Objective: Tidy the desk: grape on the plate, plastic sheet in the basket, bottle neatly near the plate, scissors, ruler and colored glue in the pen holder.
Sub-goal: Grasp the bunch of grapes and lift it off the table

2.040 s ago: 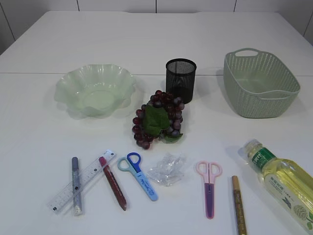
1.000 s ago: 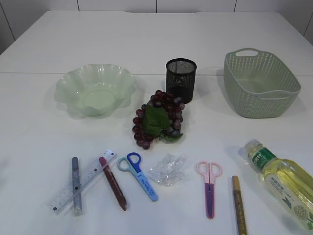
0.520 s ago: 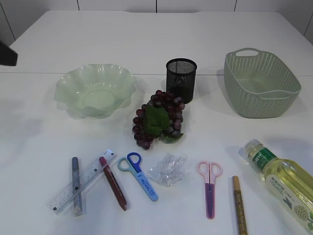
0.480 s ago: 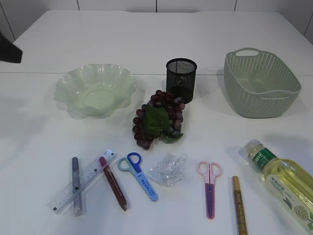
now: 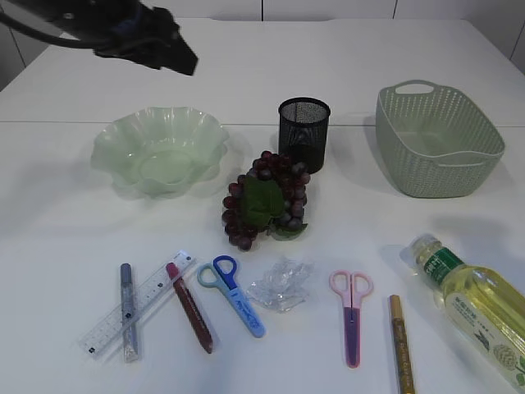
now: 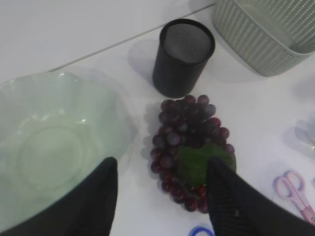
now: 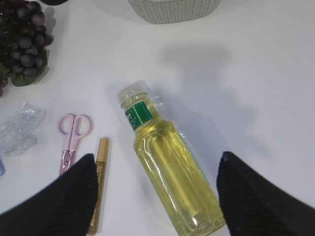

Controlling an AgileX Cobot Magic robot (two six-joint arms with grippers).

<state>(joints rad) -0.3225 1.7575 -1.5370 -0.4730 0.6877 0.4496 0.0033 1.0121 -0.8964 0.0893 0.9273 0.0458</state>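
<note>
exterior view, bottle [image 5: 480, 308] cropped, left claw [image 5: 190, 64] blurred

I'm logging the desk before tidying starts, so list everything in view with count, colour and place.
plate: 1, pale green, back left
pen holder: 1, black mesh, back centre
basket: 1, grey-green, back right
grape: 1 bunch, purple, centre
ruler: 1, clear, front left
colored glue: 3, silver, red, gold, front row
scissors: 2, blue, pink, front
plastic sheet: 1, clear, front centre
bottle: 1, yellow, front right, lying
left pincer: open, above plate
right pincer: open, above bottle

White table [image 5: 344, 66] with a seam line, pale panelled wall behind, soft even light
</note>
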